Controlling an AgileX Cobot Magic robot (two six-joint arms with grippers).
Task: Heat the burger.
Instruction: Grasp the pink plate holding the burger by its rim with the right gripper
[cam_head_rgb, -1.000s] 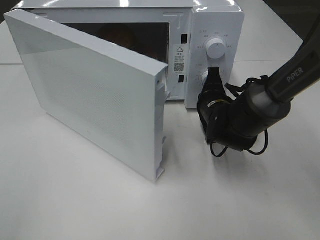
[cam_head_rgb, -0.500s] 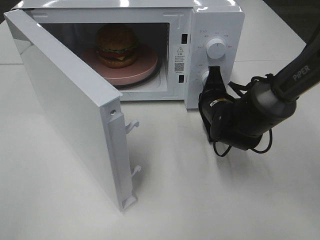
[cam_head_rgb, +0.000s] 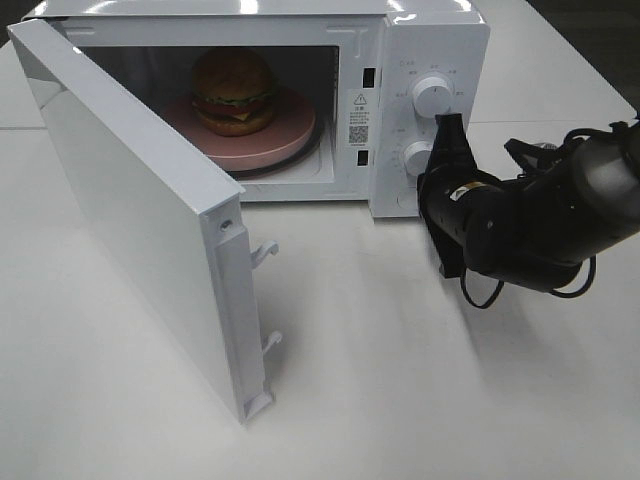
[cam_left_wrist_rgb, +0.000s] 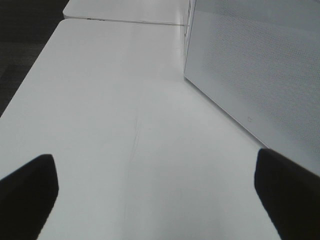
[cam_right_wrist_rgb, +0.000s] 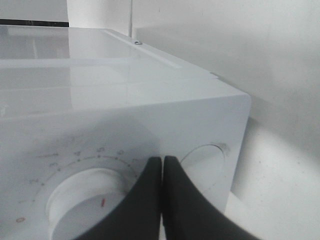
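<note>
Exterior high: glossy domed burger (cam_head_rgb: 234, 92) on round pink plate (cam_head_rgb: 292, 137); right tool (cam_head_rgb: 450, 124) pressed together, left tool (cam_left_wrist_rgb: 157, 192) spread.

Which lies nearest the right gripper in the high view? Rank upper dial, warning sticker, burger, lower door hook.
1. Upper dial, just beside the right gripper.
2. Warning sticker, left of the dials.
3. Burger, inside on the pink plate.
4. Lower door hook, out front left.

Bright, even light from above; glare streaks the microwave (cam_head_rgb: 400, 40) top, soft shadows fall on the desk (cam_head_rgb: 420, 400), my wrist views blur up close.
</note>
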